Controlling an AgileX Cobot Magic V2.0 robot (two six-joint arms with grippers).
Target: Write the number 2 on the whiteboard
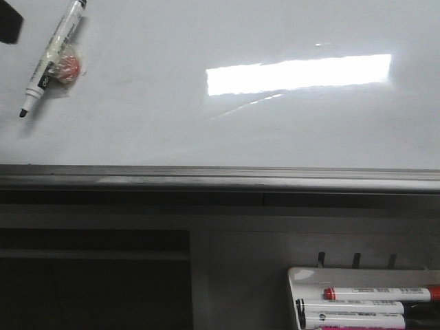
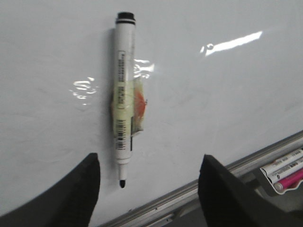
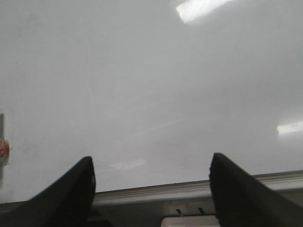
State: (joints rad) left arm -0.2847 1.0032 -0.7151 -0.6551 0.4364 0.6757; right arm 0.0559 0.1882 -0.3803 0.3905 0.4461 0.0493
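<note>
Two pincers are mine, and neither holds anything. My left pincer [image 2: 149, 189] stands wide, its dark curved fingers [image 2: 78, 194] spread well apart above the large glossy white whiteboard [image 1: 227, 130]. Lying flat on the board between those fingers, and a little ahead of them, is a white-barrelled dry-erase marker [image 2: 124, 94] with its black tip bared and pointing back toward the gap of my pincer; the tip sits closer to one finger than the other and touches neither. Yellowish tape [image 2: 120, 106] is wrapped round the middle of the barrel, binding a small clear-wrapped red-and-white blob [image 2: 140, 101] to its side. In the front view the same marker lies slanted on the board's left part, tip toward the grey metal edge rail [image 1: 220, 175].

My right pincer [image 3: 151, 189] is likewise wide, both dark fingers [image 3: 236, 189] parted over bare, shiny board, with the rail running just behind them. Only bright light reflections [image 1: 299, 72] and faint smudges show on the white surface near it.

No number 2 can be seen anywhere on the board; its surface carries no black stroke.

Beyond the rail from my left pincer, a small white tray [image 1: 302, 278] holds several more markers, one with a red cap [image 1: 381, 293] and one pink [image 2: 289, 182].
</note>
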